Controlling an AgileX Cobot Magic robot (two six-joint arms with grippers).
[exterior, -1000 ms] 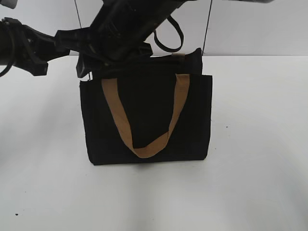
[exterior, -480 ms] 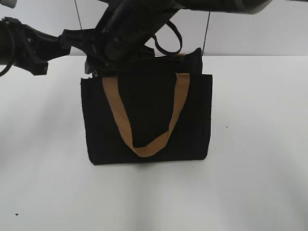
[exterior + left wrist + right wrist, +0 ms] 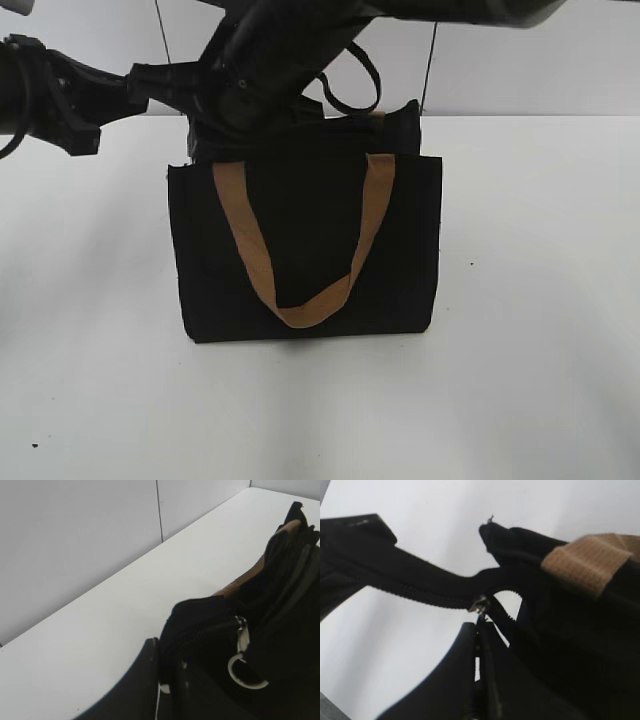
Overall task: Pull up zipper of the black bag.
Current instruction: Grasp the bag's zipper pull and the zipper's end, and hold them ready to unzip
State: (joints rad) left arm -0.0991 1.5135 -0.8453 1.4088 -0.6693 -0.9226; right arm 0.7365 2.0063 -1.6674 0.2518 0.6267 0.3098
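Your black bag (image 3: 305,250) stands up on the white table (image 3: 540,350), with a tan handle (image 3: 300,240) hanging down its front. Both arms reach in at its top left corner.

Look through the right wrist camera. Your right gripper (image 3: 479,630) has its two fingers pressed together, and the little silver zipper (image 3: 480,604) sits right at their tips. It looks pinched on the pull, with the zip line stretched out to the side. That is probably how you get a firm hold to drag it along.

In the left wrist camera, your left gripper (image 3: 159,680) has its fingers closed on the black cloth at the bag's end. A silver clip and ring (image 3: 243,655) hang just beside it. This hand seems to hold the bag still, so the bag does not slide when the zipper is pulled.

The bag's mouth looks partly open, so the job is not done yet.
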